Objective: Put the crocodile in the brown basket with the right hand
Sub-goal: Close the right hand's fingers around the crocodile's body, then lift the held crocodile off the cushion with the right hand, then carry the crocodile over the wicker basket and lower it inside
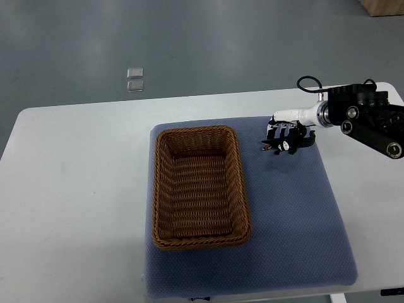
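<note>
I am looking down on the white table (pixel 76 189), which is filling most of the frame below a strip of grey floor. A blue mat (pixel 297 227) is lying across the table's middle and lower right. The brown basket (pixel 156 189) is sitting on the mat's left half, its long side running up and down the frame, with nothing showing inside it.

The right arm (pixel 372 120) is reaching in from the right edge in the upper right of the frame. Its black jointed links are angling toward the centre and a white wrist section is pointing left. At the end of that wrist, the right hand (pixel 284 131) is hanging palm-down over the mat's upper right corner.

The crocodile (pixel 287 146) is gripped in the closed hand, over the mat, well to the right of the basket and outside it. It is showing as a small dark shape with lighter flecks, partly covered by the hand.

Two small clear squares (pixel 134 80) are lying on the floor in the upper left of the frame.
</note>
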Available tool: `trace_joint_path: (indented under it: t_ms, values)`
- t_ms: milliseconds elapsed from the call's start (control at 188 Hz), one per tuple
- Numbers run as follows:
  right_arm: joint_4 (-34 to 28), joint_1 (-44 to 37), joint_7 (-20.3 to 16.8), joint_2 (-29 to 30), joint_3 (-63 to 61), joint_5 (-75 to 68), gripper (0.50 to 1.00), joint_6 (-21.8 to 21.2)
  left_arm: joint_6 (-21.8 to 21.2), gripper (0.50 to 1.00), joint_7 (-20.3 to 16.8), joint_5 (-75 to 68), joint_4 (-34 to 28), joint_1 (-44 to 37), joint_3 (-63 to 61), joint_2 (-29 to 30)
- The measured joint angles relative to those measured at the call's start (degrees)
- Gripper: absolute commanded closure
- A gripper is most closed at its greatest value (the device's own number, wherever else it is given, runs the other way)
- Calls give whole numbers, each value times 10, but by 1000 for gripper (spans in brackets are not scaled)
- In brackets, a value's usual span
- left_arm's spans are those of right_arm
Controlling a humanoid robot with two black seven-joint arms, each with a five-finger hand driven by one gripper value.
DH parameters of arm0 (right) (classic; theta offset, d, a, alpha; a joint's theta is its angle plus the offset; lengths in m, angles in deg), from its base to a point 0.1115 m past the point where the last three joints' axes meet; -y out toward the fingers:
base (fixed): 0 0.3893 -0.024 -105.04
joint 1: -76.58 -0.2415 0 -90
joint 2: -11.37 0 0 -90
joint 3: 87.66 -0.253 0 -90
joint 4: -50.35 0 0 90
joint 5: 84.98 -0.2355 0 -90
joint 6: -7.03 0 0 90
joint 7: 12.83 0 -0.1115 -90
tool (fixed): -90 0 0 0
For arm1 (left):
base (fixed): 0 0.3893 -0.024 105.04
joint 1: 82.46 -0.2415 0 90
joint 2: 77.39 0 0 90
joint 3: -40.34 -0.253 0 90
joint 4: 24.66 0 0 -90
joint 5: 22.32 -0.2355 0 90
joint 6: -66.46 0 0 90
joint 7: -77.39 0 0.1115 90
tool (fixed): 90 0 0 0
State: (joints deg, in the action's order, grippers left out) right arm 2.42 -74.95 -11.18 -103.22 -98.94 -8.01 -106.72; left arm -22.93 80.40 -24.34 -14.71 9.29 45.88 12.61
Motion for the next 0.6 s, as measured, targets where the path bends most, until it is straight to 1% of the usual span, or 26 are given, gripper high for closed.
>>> trace_joint_path:
  t_ms: [368,597]
  values:
    - [-19,-70,1,-38,-7,-11,1000,-44,0,500,0,0,0,0,0,0]
    - [-52,-116,1,-47,-7,-38,1000,-52,0,500,0,0,1,0,0,0]
